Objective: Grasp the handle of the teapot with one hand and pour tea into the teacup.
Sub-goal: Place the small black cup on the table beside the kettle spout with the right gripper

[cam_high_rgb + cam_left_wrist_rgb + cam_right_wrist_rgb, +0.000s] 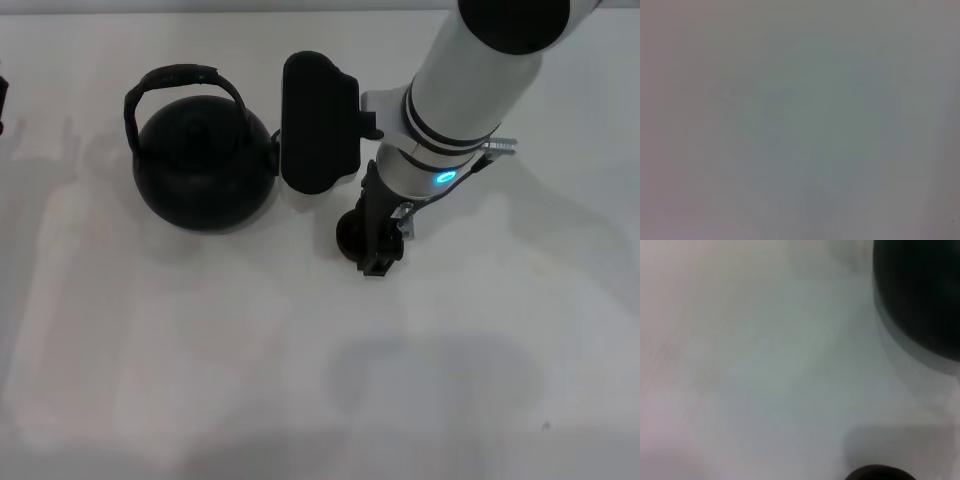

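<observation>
Teapot (203, 175) stands on the left of the table (150, 380), handle (182, 78) upright and untouched. Just beside it, the right gripper (378, 250) hangs over the teacup (352, 235); its opening cannot be told. Next, reach across for the handle.

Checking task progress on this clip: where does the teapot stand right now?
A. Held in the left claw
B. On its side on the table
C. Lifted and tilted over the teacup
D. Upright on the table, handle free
D: in the head view the teapot sits upright on the table, its handle ungripped, while the right claw is over the teacup.
</observation>
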{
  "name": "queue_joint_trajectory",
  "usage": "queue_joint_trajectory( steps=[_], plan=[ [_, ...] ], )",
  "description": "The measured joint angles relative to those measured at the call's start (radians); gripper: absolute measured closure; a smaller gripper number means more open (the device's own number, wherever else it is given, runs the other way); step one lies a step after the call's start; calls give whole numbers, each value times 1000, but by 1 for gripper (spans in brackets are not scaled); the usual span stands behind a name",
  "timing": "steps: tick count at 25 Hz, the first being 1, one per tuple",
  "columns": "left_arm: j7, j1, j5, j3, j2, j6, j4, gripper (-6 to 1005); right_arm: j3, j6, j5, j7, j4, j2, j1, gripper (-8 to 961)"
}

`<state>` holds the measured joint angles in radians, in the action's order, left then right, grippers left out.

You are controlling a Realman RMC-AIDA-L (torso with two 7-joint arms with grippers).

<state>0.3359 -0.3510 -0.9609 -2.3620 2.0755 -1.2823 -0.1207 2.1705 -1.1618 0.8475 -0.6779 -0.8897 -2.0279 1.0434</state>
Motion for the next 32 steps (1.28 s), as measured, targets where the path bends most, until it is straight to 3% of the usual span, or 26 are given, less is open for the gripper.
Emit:
queue_joint_trajectory(
  steps=[14, 24, 32],
  plan=[
    [0, -2, 2, 0, 2, -1, -2, 408, 35, 0, 20, -23, -14, 0, -10, 199],
    [0, -4, 2, 2, 0, -2, -2, 408, 22, 22, 26, -25, -16, 0, -12, 99],
    [0, -6, -2, 6, 0, -2, -2, 408, -131, 32, 51, -112, -47, 0, -102, 101]
  ],
)
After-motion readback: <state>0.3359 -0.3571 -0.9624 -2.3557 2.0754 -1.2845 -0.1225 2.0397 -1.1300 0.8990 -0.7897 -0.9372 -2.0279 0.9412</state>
